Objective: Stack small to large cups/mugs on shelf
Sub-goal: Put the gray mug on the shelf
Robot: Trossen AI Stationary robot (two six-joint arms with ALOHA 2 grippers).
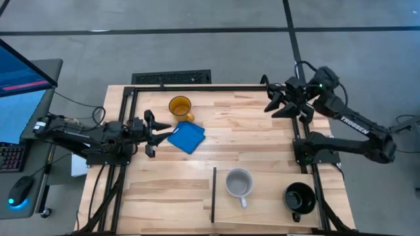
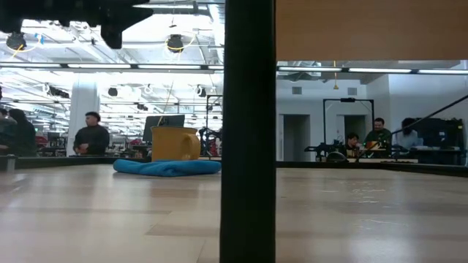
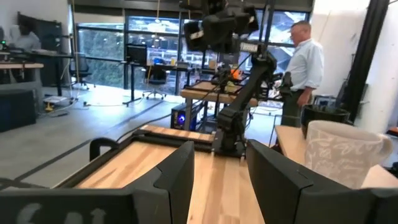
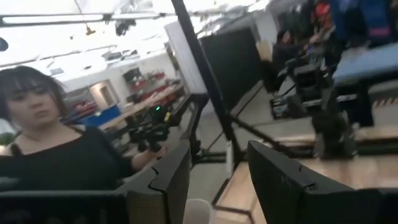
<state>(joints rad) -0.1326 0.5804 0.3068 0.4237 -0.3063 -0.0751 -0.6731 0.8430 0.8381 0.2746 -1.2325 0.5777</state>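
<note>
Mugs: amber mug (image 1: 180,106) sits far-centre on the table (image 1: 262,141), touching or just beside the far edge of the flat blue cloth (image 1: 187,137). Grey-white mug (image 1: 239,183) stands on the shelf (image 1: 262,203) just right of the black divider strip (image 1: 213,195), handle toward the near edge. Black mug (image 1: 300,196) is at the shelf's right end, hard against the frame rail.

Left gripper (image 1: 157,133) hovers over the left half of the table, fingers spread, nothing between them. Tips sit just left of the blue cloth; the amber mug is near, slightly farther back and to the right.

Right gripper (image 1: 275,103) is moving, raised at the far right, open and holding nothing, well apart from all three mugs.

Risks, as I read it:
- Left fingers closing in could snag the cloth and drag or tip the amber mug.
- A rim grasp on the amber mug may slip on its glossy wall.
- Placing it on the shelf could clip the divider or bump the grey-white mug.
- Size ordering may need the shelf mugs reshuffled; hard to judge sizes from here.
</note>
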